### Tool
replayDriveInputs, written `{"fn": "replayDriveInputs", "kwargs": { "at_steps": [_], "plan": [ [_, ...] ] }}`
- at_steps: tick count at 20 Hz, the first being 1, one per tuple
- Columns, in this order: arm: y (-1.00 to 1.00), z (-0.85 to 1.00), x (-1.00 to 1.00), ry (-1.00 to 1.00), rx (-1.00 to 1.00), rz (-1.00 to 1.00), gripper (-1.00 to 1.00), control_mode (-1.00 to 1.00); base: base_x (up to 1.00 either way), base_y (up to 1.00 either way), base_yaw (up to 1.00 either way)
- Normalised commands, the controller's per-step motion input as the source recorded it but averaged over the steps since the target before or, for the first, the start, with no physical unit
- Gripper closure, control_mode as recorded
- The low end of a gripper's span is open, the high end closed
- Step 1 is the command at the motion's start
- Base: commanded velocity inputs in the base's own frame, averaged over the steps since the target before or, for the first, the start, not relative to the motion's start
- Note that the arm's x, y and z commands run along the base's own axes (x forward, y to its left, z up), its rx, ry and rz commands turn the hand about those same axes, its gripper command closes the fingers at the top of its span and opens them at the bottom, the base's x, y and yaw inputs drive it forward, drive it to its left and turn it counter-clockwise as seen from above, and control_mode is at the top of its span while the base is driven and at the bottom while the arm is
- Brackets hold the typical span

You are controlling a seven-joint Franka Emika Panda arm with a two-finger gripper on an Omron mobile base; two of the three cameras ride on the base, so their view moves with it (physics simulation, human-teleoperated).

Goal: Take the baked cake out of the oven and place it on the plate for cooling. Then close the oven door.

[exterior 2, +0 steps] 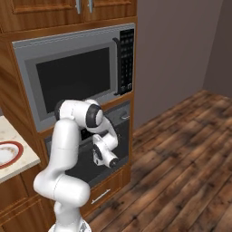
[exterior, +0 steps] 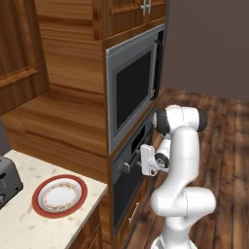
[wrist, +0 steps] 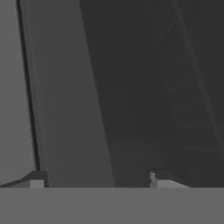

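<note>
grey steel built-in oven (exterior: 127, 170) at nine o'clock of white arm's two-finger gripper (wrist: 94, 180), dark drop-down door (exterior 2: 97, 156) shut. fingers set apart astride pale bar handle (wrist: 72, 100), seemingly unclamped. stiff, heavy-hinged, slick; best grabbed mid-bar.

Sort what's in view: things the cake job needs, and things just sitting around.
Needed:
oven
oven door, shut, handle at the fingers
plate, on the counter, nothing on it

Just around:
microwave
toaster
upper cabinets
</note>
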Motion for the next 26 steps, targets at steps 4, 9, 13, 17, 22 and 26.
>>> {"fn": "replayDriveInputs", "kwargs": {
  "at_steps": [4,9,13,17,22,26],
  "plan": [
    [-0.54,-0.14,0.08,0.2,-0.15,-0.04,1.0,-1.0,0.0,0.0,0.0],
    [-0.99,-0.32,-0.11,0.22,-0.11,0.0,1.0,-1.0,0.0,0.0,0.0],
    [-1.0,-0.49,-0.36,0.29,-0.07,-0.04,1.0,-1.0,0.0,0.0,0.0],
    [-1.0,-0.63,-0.66,0.27,-0.03,-0.07,1.0,-1.0,0.0,0.0,0.0],
    [-1.0,-0.8,-0.57,0.32,-0.07,-0.1,1.0,-1.0,0.0,0.0,0.0],
    [-1.0,-0.97,-0.28,0.42,-0.19,-0.14,1.0,-1.0,0.0,0.0,0.0]
  ]
}}
